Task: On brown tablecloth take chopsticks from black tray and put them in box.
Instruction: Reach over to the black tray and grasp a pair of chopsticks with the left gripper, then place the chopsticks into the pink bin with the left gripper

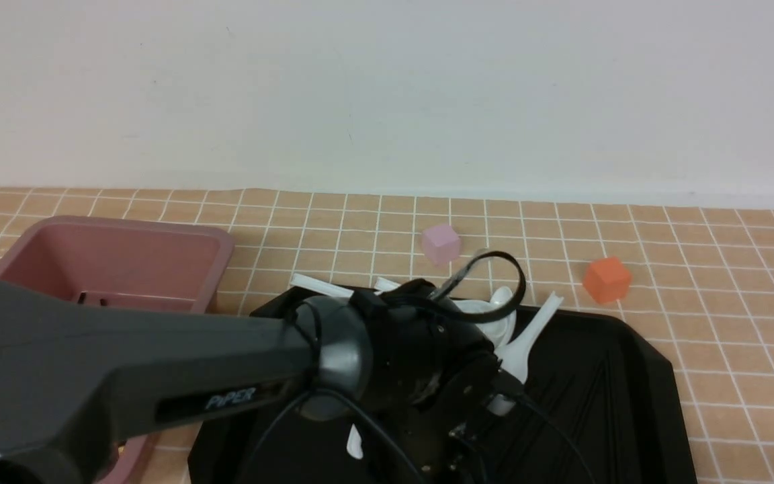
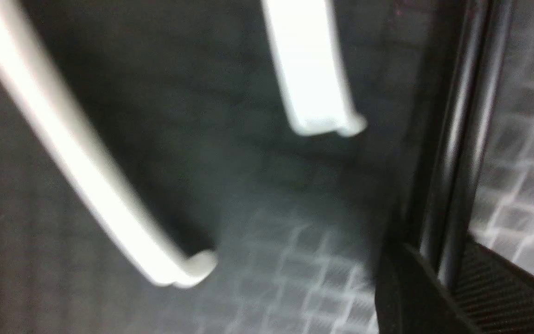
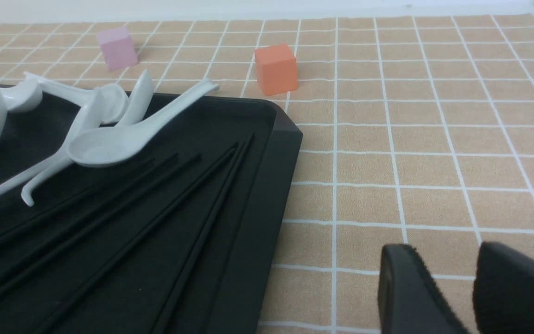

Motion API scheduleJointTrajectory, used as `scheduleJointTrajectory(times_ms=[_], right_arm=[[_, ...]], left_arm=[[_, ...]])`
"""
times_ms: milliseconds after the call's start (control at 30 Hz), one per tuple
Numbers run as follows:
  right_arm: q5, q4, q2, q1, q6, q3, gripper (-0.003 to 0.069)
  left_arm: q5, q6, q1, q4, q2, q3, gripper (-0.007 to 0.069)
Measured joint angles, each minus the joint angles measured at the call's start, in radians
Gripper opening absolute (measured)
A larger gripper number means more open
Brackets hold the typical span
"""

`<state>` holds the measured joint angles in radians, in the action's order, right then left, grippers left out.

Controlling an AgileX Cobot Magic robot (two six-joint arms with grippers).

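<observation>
The black tray [image 1: 629, 376] lies on the brown tablecloth [image 1: 729, 302]. In the right wrist view several black chopsticks [image 3: 188, 195] lie fanned out in the tray [image 3: 257, 222]. My left arm [image 1: 158, 376] reaches over the tray and its wrist hides the gripper in the front view. In the blurred left wrist view my left gripper [image 2: 452, 273] is low over the tray, shut on two chopsticks [image 2: 461, 139] that run out between its fingers [image 2: 415, 292]. The pink box [image 1: 222, 252] stands at the left, with the ends of two dark chopsticks showing in it. My right gripper [image 3: 443, 260] is open and empty over the cloth, beside the tray.
Several white spoons [image 1: 528, 336] lie at the tray's far side, also in the right wrist view [image 3: 109, 144]; two spoon handles [image 2: 308, 69] are close to my left gripper. A small pink cube [image 1: 441, 243] and an orange cube [image 1: 607, 279] stand on the cloth behind the tray.
</observation>
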<state>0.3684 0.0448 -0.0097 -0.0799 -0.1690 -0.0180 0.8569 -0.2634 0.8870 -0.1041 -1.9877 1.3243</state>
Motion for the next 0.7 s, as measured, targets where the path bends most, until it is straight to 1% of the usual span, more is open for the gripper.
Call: scheduleJointTrajectory(times_ms=[133,300,367,433,533,600,633,700], right_arm=[[0.0,0.0,0.0,0.0,0.0,0.0,0.024],[0.0,0.0,0.0,0.0,0.0,0.0,0.024],[0.0,0.0,0.0,0.0,0.0,0.0,0.024],[0.0,0.0,0.0,0.0,0.0,0.0,0.024],[0.0,0.0,0.0,0.0,0.0,0.0,0.024],[0.0,0.0,0.0,0.0,0.0,0.0,0.024],[0.0,0.0,0.0,0.0,0.0,0.0,0.024],[0.0,0.0,0.0,0.0,0.0,0.0,0.024]], left_arm=[[0.025,-0.012,-0.001,-0.007,0.097,-0.002,0.0121],[0.104,-0.032,-0.003,-0.01,0.236,0.039,0.0121],[0.13,-0.051,-0.017,-0.01,0.294,0.056,0.0121],[0.168,-0.062,-0.052,-0.01,0.368,0.067,0.0121],[0.236,-0.065,-0.146,-0.01,0.46,0.07,0.0121],[0.286,-0.069,-0.242,-0.01,0.525,0.068,0.0121],[0.292,-0.073,-0.272,-0.01,0.54,0.064,0.0121],[0.314,-0.096,-0.384,-0.01,0.582,0.04,0.0121]])
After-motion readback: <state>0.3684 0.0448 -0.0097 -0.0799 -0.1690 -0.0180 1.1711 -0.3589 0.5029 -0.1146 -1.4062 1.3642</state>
